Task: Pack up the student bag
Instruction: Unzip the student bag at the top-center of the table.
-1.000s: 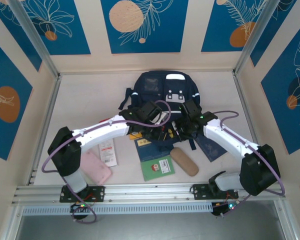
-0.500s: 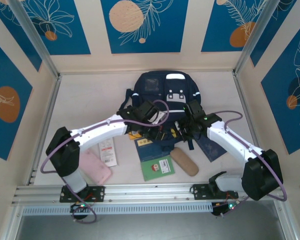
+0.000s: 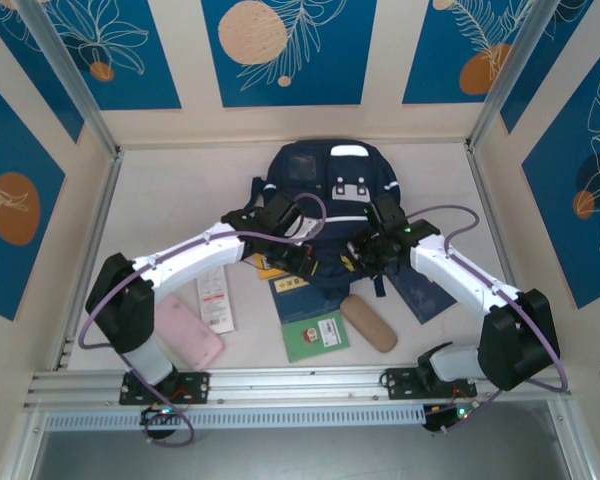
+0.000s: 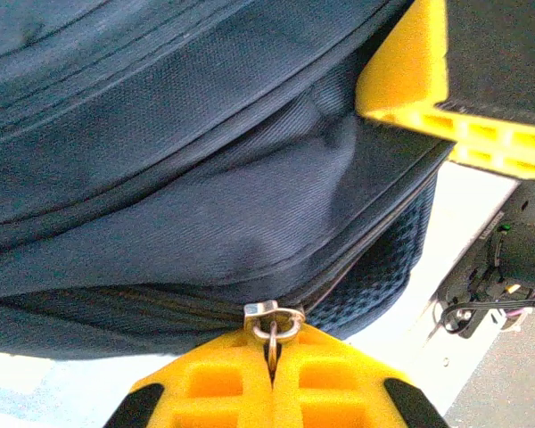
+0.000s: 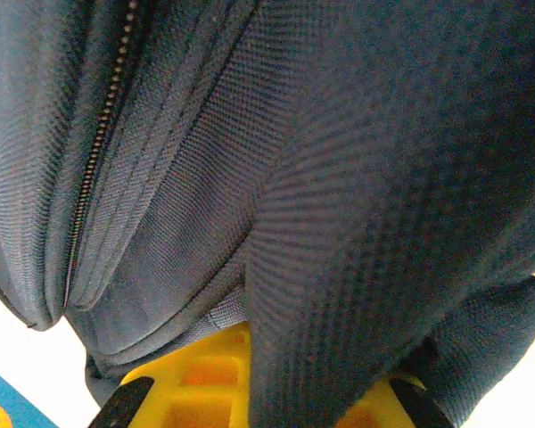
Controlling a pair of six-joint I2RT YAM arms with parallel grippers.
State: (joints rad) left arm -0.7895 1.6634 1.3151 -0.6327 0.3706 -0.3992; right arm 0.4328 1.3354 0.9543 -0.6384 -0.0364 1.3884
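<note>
The student bag (image 3: 330,180), dark navy with white patches, lies flat at the back middle of the table. Both grippers work at its near edge. My left gripper (image 3: 302,258) is shut on the metal zipper pull (image 4: 273,323); the ring sits pinched between the yellow fingertips (image 4: 223,379) against the zipper line of the student bag (image 4: 205,178). My right gripper (image 3: 364,250) is shut on a fold of navy bag fabric (image 5: 339,267) that runs down between its yellow fingers (image 5: 205,370). A closed zipper (image 5: 94,169) shows to the left of the fold.
In front of the bag lie a pink case (image 3: 188,332), a white card (image 3: 214,300), a blue booklet (image 3: 295,295), a green booklet (image 3: 316,335), a tan pouch (image 3: 368,323) and a flat navy booklet (image 3: 425,292). Walls close in on three sides.
My left arm has shifted left along the bag's near edge, still holding the zipper pull. The right gripper has moved slightly toward the back with the fabric.
</note>
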